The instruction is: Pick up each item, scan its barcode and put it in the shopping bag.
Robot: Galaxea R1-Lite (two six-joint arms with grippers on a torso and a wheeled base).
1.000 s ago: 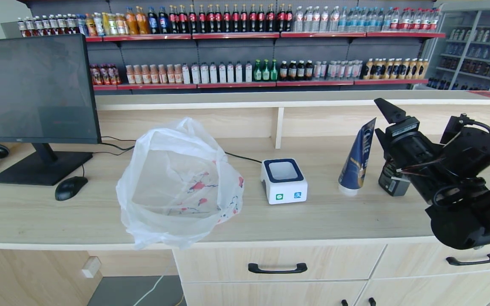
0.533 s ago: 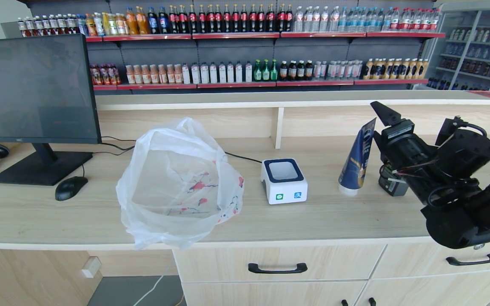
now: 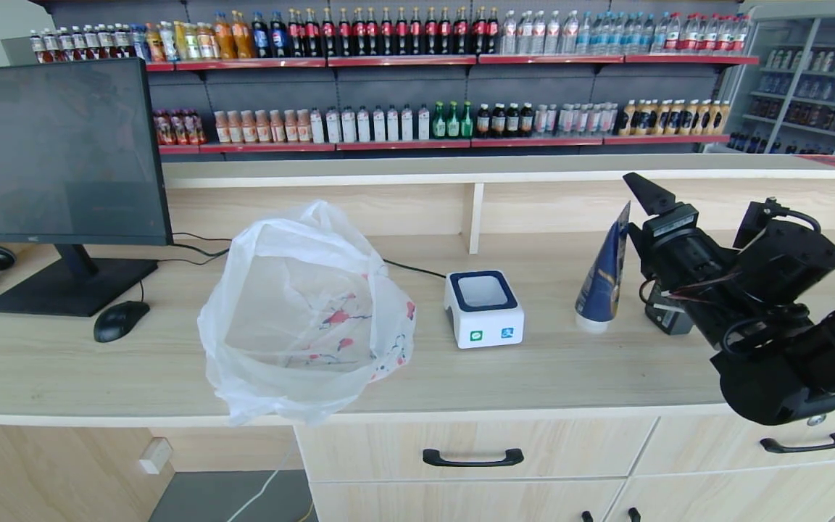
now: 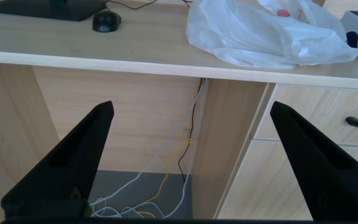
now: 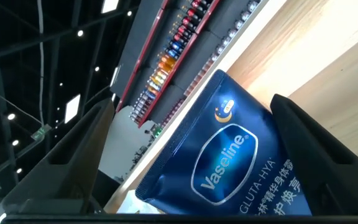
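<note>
The blue tube (image 3: 601,279) stands on the worktop (image 3: 533,370) at the scanner's (image 3: 483,308) 3 o'clock, the shopping bag (image 3: 301,312) at its 9 o'clock. The right gripper (image 5: 191,102) holds its fingers spread either side of the tube; the left gripper (image 4: 191,109) has fingers spread too

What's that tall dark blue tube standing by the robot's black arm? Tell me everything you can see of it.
The dark blue squeeze tube looks like soft plastic, with pale print and a gold mark. It stands on its white cap on the light wooden counter, its flat crimped end up, leaning slightly. The right gripper has its open fingers on either side of the upper part; whether they touch it cannot be told.
</note>
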